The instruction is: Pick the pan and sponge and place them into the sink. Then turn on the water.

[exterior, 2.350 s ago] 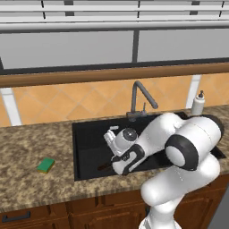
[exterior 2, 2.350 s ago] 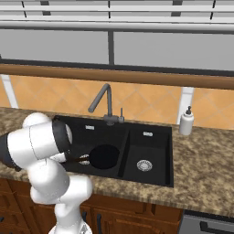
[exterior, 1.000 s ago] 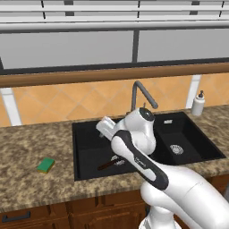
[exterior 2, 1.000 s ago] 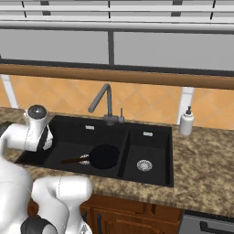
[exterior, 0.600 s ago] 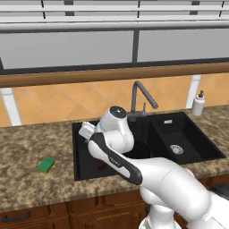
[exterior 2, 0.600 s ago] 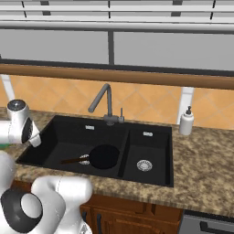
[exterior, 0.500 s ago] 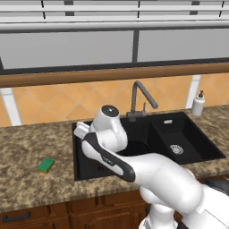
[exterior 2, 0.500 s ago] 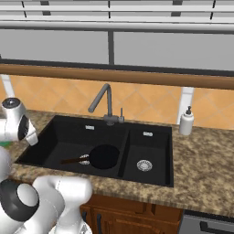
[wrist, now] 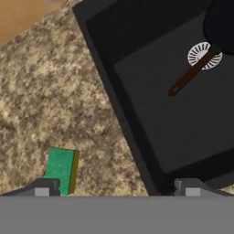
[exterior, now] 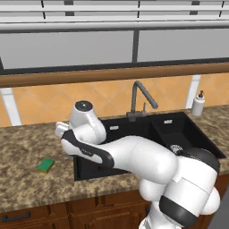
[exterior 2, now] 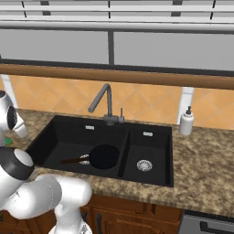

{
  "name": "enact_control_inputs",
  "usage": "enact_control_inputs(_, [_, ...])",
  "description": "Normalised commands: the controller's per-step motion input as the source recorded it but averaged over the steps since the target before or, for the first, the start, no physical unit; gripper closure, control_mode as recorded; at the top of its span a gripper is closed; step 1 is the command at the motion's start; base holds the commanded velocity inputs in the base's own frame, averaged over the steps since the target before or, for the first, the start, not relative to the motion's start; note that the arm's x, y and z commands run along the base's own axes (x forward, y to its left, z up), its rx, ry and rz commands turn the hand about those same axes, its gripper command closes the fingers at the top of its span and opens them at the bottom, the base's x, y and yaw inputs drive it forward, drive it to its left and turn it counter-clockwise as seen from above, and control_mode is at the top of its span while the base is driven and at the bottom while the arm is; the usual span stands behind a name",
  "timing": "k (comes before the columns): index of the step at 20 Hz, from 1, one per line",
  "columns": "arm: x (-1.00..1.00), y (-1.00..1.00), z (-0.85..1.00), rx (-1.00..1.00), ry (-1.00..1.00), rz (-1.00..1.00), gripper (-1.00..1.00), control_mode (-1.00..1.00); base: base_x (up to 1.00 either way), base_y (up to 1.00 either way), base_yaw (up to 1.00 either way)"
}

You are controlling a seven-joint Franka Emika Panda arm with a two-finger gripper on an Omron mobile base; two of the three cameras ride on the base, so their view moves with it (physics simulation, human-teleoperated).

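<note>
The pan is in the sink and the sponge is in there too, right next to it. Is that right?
Not quite. The pan is in the sink, but the sponge is not. The left base view shows it lying on the counter, to the left of the sink and apart from the pan.

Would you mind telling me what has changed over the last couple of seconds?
The arm swung from over the sink leftward to the counter, so the open gripper now hangs near the sponge. Nothing was gripped or released. The pan stays in the larger basin; sponge and faucet are unchanged.
</note>
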Motion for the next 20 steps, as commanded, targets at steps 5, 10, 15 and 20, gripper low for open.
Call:
enact_control_inputs(5, [0.13, 0.50, -0.35, -0.06, 0.00, 0.08, -1.00, -1.00, 0.00, 0.00, 0.00])
enact_control_inputs(10, [0.08, 0.48, -0.27, -0.03, 0.00, 0.07, -1.00, -1.00, 0.00, 0.00, 0.00])
enact_control_inputs(15, [0.02, 0.39, -0.28, -0.02, 0.06, 0.09, -1.00, -1.00, 0.00, 0.00, 0.00])
enact_control_inputs(20, [0.00, 0.32, -0.34, -0.03, 0.16, 0.05, -1.00, -1.00, 0.00, 0.00, 0.00])
